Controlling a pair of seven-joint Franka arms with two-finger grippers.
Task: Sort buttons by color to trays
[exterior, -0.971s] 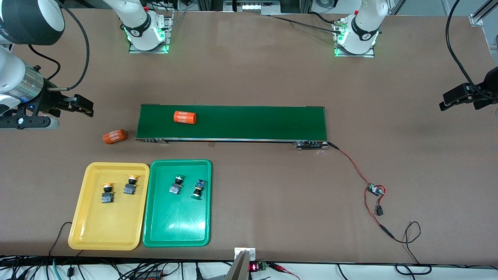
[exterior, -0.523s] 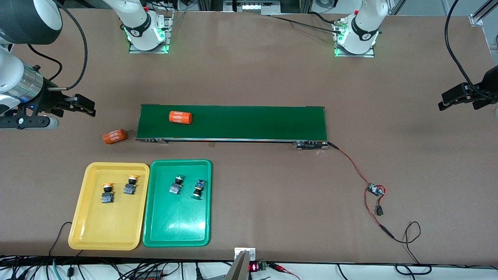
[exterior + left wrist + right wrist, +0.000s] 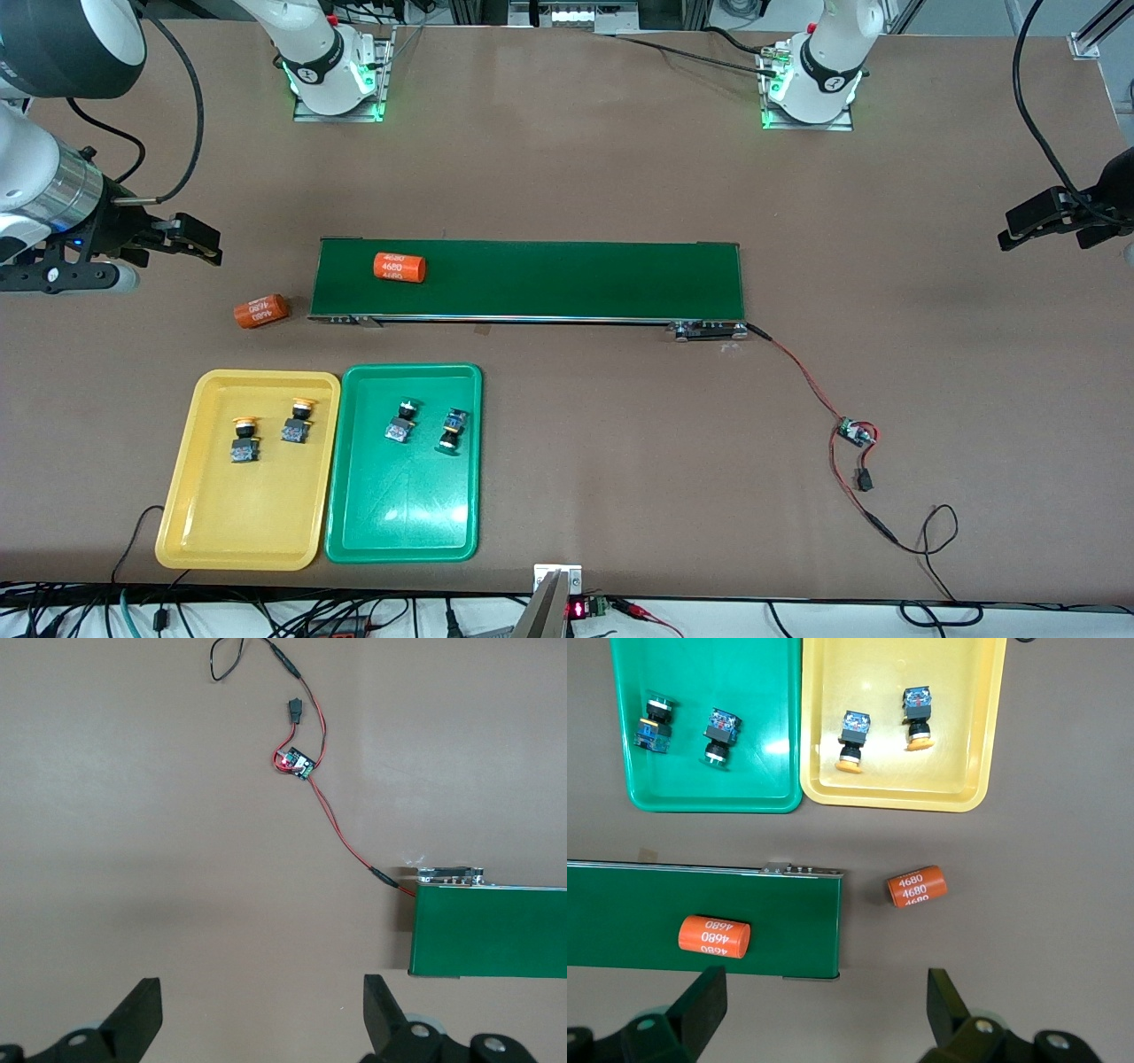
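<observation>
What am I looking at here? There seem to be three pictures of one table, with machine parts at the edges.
It is one table seen by three cameras. The wide picture looks down from high across the table; the other two come from cameras on each robot arm's wrist.

There are two arms. The left gripper and the right gripper hang open over bare table at their own ends, holding nothing.

On the table lie a yellow tray with two yellow buttons and, beside it, a green tray with two green buttons. Farther from the high camera runs a dark green belt carrying an orange cylinder; another cylinder lies on the table off its end. A small circuit board sits on red wires.
</observation>
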